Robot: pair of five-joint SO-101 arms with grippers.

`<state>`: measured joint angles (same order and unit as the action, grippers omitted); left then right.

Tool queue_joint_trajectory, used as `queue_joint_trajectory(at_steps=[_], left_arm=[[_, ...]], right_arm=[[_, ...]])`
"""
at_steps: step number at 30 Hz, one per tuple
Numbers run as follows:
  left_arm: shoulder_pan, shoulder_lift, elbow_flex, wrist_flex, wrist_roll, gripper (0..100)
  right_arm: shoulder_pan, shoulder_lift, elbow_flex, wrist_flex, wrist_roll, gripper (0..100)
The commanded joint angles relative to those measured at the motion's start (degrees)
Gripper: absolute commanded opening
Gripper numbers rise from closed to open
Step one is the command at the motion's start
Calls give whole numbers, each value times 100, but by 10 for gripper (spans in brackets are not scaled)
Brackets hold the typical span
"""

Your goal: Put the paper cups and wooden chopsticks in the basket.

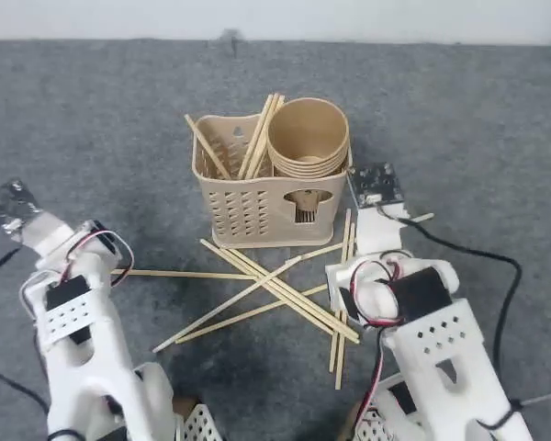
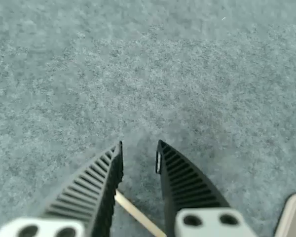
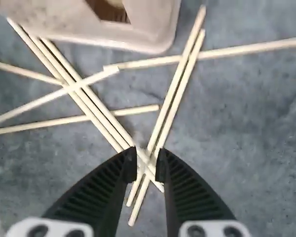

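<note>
A beige perforated basket [image 1: 253, 209] stands upright on the grey carpet, and its base corner [image 3: 138, 39] is also in the right wrist view. It holds a stack of paper cups [image 1: 308, 138] and a few wooden chopsticks [image 1: 257, 136]. Several loose chopsticks [image 1: 266, 289] lie crossed on the carpet in front of it. My right gripper [image 3: 145, 154] is narrowly open, hovering above a pair of chopsticks [image 3: 175, 94] that lie on the carpet. My left gripper [image 2: 139, 145] is open low over bare carpet, with one chopstick end [image 2: 135, 215] beneath its fingers.
Both white arms stand at the near edge, the left arm [image 1: 73, 312] and the right arm [image 1: 413, 312], with cables [image 1: 496, 262] trailing off to both sides. Open carpet lies behind and to both sides of the basket.
</note>
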<state>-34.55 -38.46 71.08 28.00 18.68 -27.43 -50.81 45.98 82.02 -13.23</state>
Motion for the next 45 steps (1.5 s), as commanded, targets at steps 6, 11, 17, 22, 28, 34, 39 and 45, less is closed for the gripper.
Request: queue_joint_trajectory(at_steps=[6,11,17,22,28,34,39,45], left_arm=[[35,-35,-4,-35,-475,105],[44,-35,-40,193,-492,105],[26,-35,-40,202,-492,105],[0,-35,-40,202,-492,107],[0,-35,-101,202,-475,107],[35,-35,-127,176,-466,108],[44,-35,-163,167,-466,108],[44,-26,-207,167,-466,108]], right_arm=[[22,-119,677,31,2391,85],[13,-75,800,31,2541,84],[-22,-66,818,-198,3103,87],[-13,-66,1081,-1209,2075,84],[-127,-66,1433,-2677,-352,83],[-1015,-57,2286,-4655,-1565,84],[-1191,-57,2787,-6316,-2734,84],[-1446,-22,3622,-7415,-3103,84]])
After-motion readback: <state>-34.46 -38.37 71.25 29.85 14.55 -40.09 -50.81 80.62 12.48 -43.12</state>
